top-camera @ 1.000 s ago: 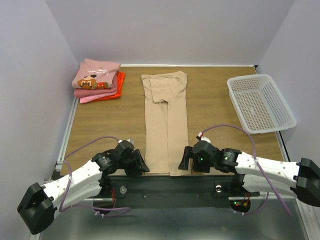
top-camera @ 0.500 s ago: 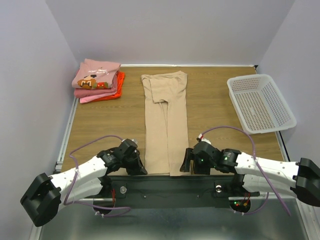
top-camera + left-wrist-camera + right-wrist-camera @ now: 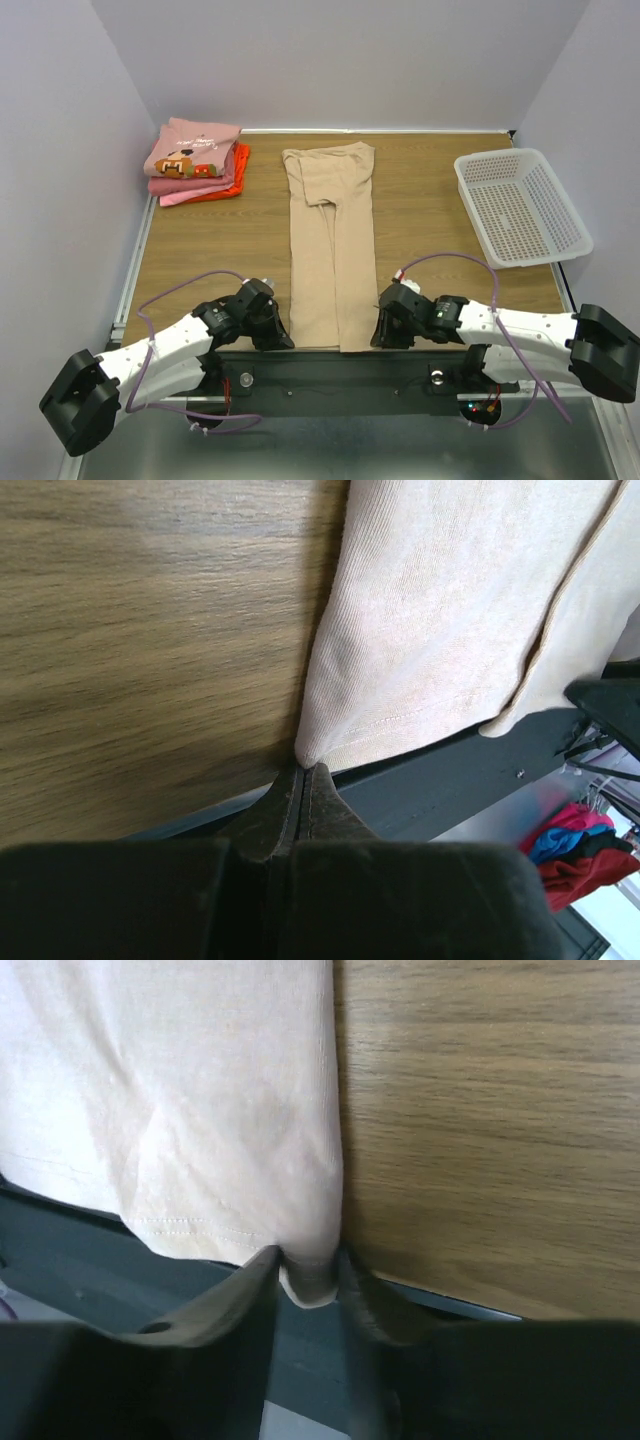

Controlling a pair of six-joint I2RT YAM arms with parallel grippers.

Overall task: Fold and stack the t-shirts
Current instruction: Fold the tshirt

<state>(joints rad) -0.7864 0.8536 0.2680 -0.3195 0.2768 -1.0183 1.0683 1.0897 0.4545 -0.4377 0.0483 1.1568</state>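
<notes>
At the frame's lower middle, our left claw (image 3: 283, 338) clamps one near corner and our right claw (image 3: 379, 334) is closing on the other near corner of the tan t-shirt (image 3: 330, 250), whose length runs upward.

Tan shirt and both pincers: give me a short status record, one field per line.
tan shirt: flat, folded into a long strip running near to far
left pincer: shut on its near left corner
right pincer: jaws either side of near right corner, cloth between; firm grip unclear
stack of folded shirts: far left corner
basket: far right, apart from the shirts
</notes>
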